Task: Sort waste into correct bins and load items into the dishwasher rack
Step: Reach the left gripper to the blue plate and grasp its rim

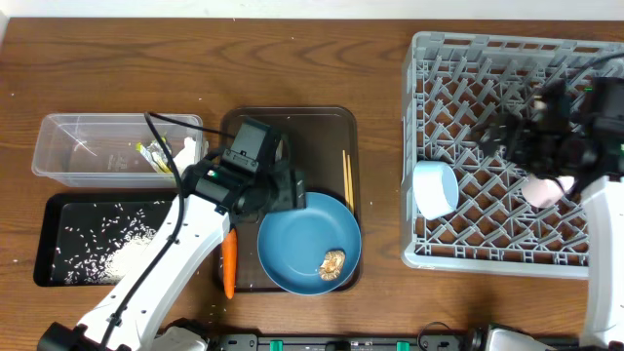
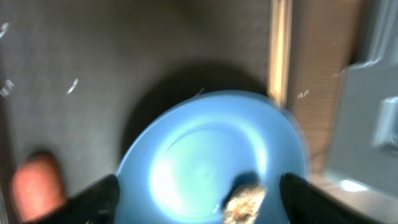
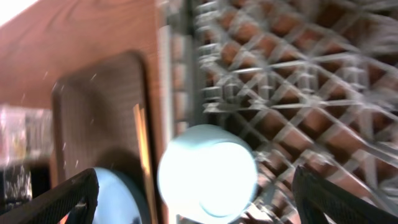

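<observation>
While the left arm hangs over the dark brown serving tray [image 1: 292,127], its fingers [image 2: 99,198] stand apart and empty above the blue plate [image 1: 302,239]. The plate lies flat on the tray's near right corner, with the brown food scrap [image 1: 333,261] on its near right part. In the left wrist view the scrap sits low between the two finger tips; that view is blurred.

Just left of the plate, the carrot [image 1: 229,265] lies at the tray's left edge, its long axis running far to near. The chopsticks [image 1: 346,178] lie side by side along the tray's right edge, parallel to the carrot, their near ends beside the plate's far rim.

Left of the tray, the clear tub [image 1: 58,146] holds the crumpled wrapper [image 1: 156,156] at its right end. Nearer the robot, the black tray [image 1: 49,249] carries the scattered rice grains [image 1: 117,252]. Both lie lengthwise, left to right.

At the right, the grey dishwasher rack [image 1: 429,58] holds a light-blue vessel [image 1: 436,188] by its left wall; cup or bowl, I cannot tell. The right arm reaches over the rack, its fingers [image 3: 68,200] spread with nothing between them. The pink cup [image 1: 541,192] shows in the rack, partly hidden under that arm.

Everything rests on a brown wooden surface [image 1: 146,58], with a white strip [image 1: 195,8] along its far edge.
</observation>
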